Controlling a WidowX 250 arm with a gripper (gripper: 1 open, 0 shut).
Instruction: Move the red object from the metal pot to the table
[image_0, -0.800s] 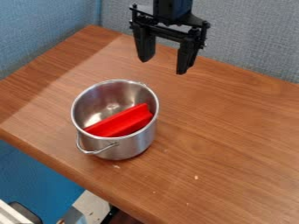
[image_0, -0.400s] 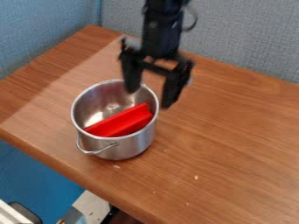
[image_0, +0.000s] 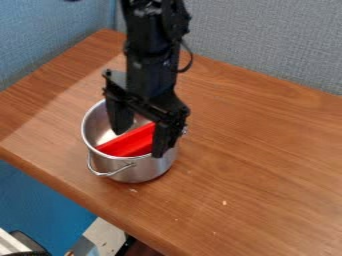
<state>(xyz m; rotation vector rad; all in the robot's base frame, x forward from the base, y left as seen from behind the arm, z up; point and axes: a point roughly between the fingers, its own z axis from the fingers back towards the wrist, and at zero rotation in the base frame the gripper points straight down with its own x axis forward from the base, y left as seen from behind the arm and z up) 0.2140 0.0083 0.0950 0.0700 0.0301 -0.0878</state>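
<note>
Red object (image_0: 130, 143) lay tilted inside the metal pot (image_0: 110, 160), one end propped against the pot's inner wall. In the single camera view, the pot stood on the table (image_0: 254, 150) near its front-left edge. The gripper (image_0: 142, 127) pointed down into the pot with jaws spread wide, straddling the block, nothing grasped between them.

No readable text

Nothing legible appears on the metal pot (image_0: 131, 138), the red object (image_0: 132, 143) or the worktop (image_0: 254, 150); fine print may be lost at this resolution.
</note>
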